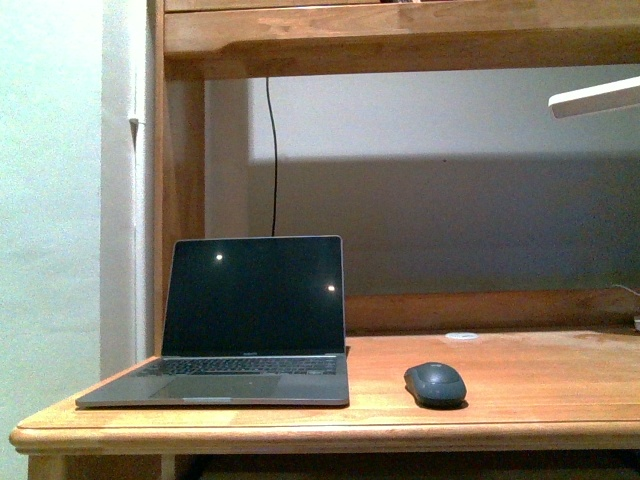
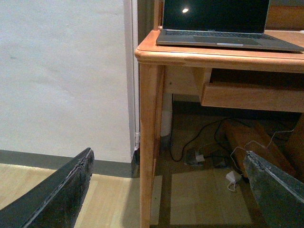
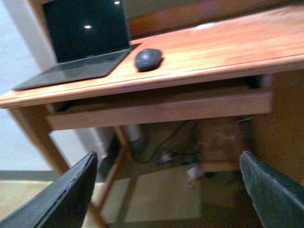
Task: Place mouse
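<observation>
Although the mouse (image 1: 435, 384) lies on the desk (image 1: 540, 395) just right of the open laptop (image 1: 245, 320), near the front edge, neither arm appears in the front view. The mouse rests flat and free, touching nothing but the wood. A small white disc (image 1: 461, 336) sits further back, near the rear rail; a lamp head (image 1: 595, 97) projects in at upper right. In the wrist views both grippers hang below desk height, out in front of the desk. The left gripper (image 2: 166, 190) stands with its fingers wide apart and empty, facing the left desk leg (image 2: 149, 142). The right gripper (image 3: 166, 190) is likewise spread and empty, looking up at the drawer front (image 3: 156, 111); this view is blurred. Judged risks: an arm rising from here may strike the desk edge or drawer; a low, smooth shell may slip from the pads; a reach drifting left may knock the laptop. Whether the mouse already occupies its intended spot cannot be told.
</observation>
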Motion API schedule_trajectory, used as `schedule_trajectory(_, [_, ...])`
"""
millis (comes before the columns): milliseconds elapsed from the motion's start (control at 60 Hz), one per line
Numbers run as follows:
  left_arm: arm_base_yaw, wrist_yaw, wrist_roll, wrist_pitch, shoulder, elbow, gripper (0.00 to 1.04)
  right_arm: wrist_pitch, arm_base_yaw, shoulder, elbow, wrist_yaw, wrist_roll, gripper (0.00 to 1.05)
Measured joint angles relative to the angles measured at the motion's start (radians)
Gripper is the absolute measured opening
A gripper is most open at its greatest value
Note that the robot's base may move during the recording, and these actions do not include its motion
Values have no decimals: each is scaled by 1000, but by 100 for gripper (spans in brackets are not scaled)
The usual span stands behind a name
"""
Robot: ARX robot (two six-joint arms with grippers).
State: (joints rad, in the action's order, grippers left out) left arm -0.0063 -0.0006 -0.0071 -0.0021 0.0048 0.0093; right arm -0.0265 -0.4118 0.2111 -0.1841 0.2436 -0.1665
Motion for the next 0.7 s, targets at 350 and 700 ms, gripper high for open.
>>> schedule_trajectory(350, [0, 0, 0, 0, 0, 0, 97, 23, 235, -121, 96, -77, 153, 21])
schedule_trajectory(700, [0, 0, 0, 0, 0, 0, 97, 33, 408, -163, 138, -241, 163, 3])
